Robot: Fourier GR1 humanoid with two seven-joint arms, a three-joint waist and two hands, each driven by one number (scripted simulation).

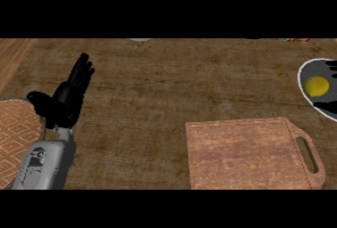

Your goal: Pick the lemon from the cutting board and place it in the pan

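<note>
The yellow lemon point(316, 86) lies inside the dark pan point(303, 75), which has a pale rim and is cut off by the right edge. Black parts of my right hand point(329, 108) show at that edge, just above and below the lemon. Most of this hand is out of view, so its hold on the lemon cannot be made out. The wooden cutting board point(250, 153) with a handle slot lies at the lower right with nothing on it. My left hand point(66, 100) stands open at the left with fingers up, far from the board and the pan.
A round woven orange mat point(14, 138) lies at the left edge beside my left forearm. Small bits of other items peek in along the counter's far edge. The brown counter top point(171, 84) stretches between the left hand and the pan.
</note>
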